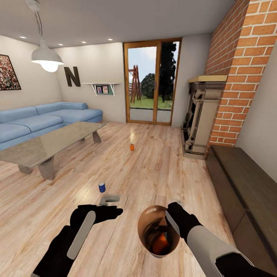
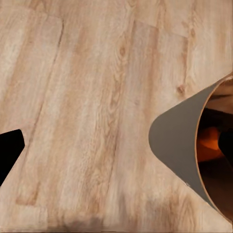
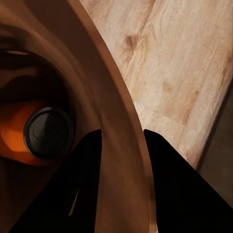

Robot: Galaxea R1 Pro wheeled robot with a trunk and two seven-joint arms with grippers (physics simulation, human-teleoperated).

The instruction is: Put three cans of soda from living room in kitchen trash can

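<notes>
Closest in, the right gripper (image 1: 174, 215) holds the trash can (image 1: 148, 225) off the plank floor (image 1: 154, 169), its fingers (image 3: 85, 170) pinched on the rim, one inside and one outside, and a reddish-orange soda can (image 1: 161, 241) lies in the glossy brown bottom. The left gripper (image 1: 111, 211) hangs beside it over the boards; I cannot tell how wide its fingers stand. Just ahead a blue soda can (image 1: 102, 187) stands on the floor, an orange soda can (image 1: 132, 147) farther off toward the glass doors (image 1: 152, 82), the glass-topped low table (image 1: 50, 140) and blue sofa (image 1: 42, 119) to the left.
</notes>
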